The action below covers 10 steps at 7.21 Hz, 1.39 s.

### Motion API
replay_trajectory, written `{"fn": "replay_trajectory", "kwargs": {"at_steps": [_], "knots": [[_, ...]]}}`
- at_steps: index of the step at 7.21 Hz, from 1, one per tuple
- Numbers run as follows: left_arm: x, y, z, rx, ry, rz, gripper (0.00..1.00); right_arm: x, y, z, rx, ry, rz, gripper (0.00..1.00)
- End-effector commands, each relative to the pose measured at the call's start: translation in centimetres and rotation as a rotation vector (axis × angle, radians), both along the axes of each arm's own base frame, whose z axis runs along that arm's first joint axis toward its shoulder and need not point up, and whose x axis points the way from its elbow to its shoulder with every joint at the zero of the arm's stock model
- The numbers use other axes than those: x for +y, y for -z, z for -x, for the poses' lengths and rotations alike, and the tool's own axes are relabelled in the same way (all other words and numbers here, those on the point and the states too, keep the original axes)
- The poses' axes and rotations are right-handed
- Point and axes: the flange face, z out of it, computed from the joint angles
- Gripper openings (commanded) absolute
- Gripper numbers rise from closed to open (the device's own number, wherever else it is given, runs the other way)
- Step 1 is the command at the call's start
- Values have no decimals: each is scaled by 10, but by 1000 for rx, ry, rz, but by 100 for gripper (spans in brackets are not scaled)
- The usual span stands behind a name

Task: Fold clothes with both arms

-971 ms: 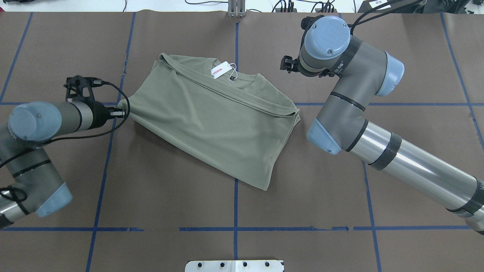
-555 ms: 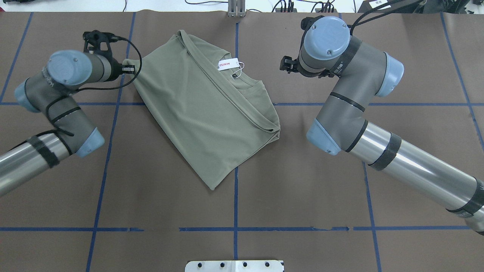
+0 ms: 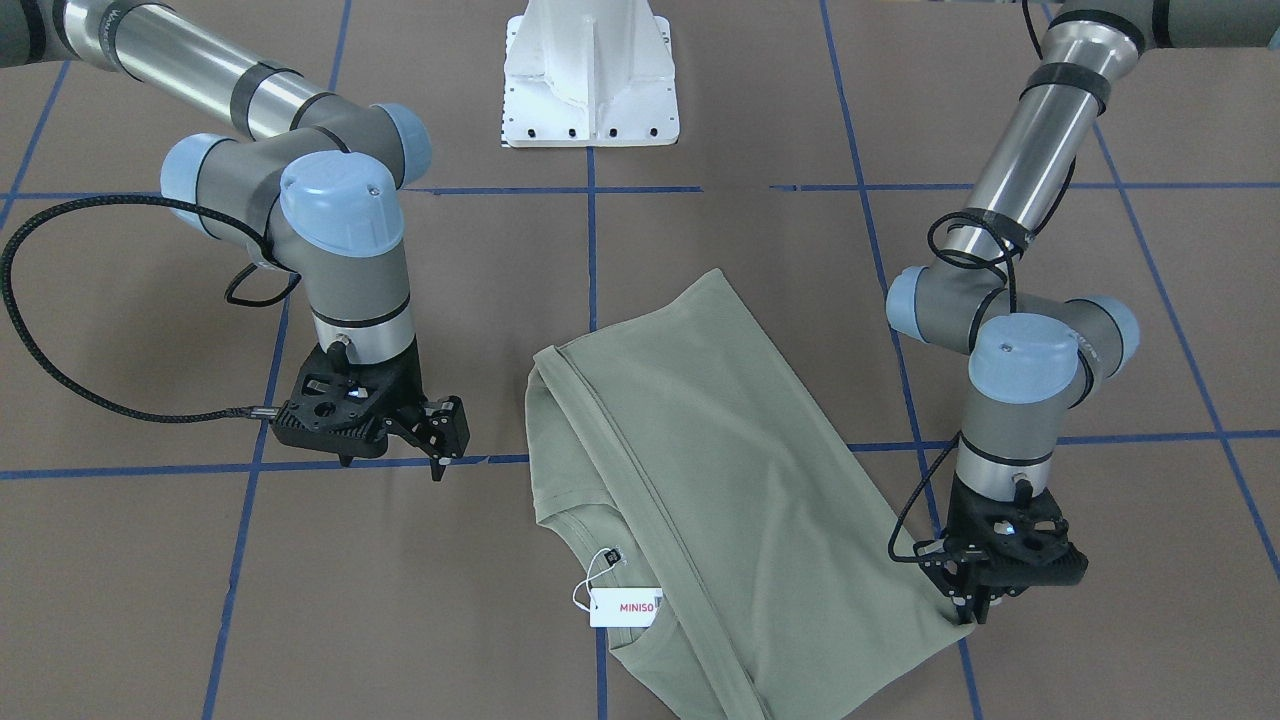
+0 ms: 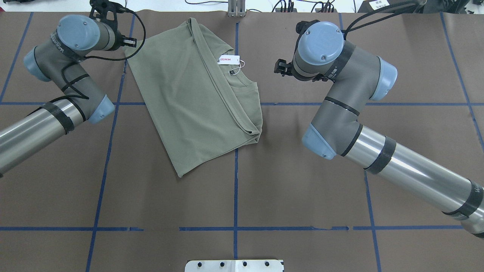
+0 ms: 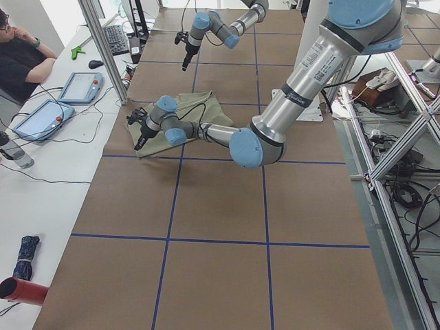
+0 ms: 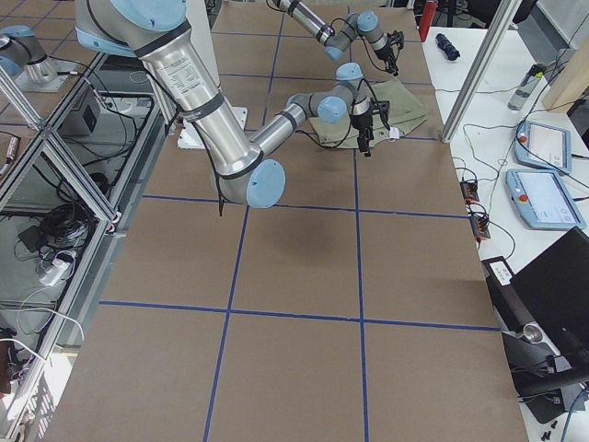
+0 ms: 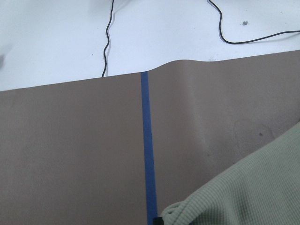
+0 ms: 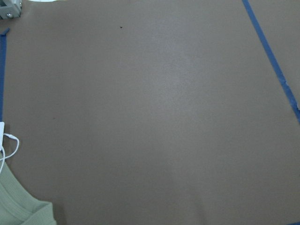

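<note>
— Two tools: left tool (image 3: 968,605) pinches shirt (image 4: 189,102) at its 10 o'clock corner; right tool (image 3: 440,440) spread, empty. It lies half-folded, 12 o'clock on worktop (image 4: 302,189).
— Squaring step, I judge. Next: right tool takes opposite corner.

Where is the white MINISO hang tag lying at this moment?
In the overhead view the hang tag lies at the shirt's collar, near the table's far edge, just left of the central blue tape line.
</note>
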Motion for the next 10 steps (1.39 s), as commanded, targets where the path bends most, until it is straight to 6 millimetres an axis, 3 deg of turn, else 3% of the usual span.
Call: {"fn": "replay_trajectory", "kwargs": {"at_steps": [1,3,5,8,10], "knots": [[14,23,11,110,-121,-3,100,10,7,35,-147,-86,44,97],[43,25,31,142,-124,-34,100,31,13,82,-176,-166,111,82],[49,26,24,158,-125,-21,100,61,10,121,-150,-141,99,78],[57,26,9,174,-132,-4,100,81,0,139,-117,-112,98,70],[58,25,8,176,-134,-7,100,87,0,144,-117,-102,98,59]]}}
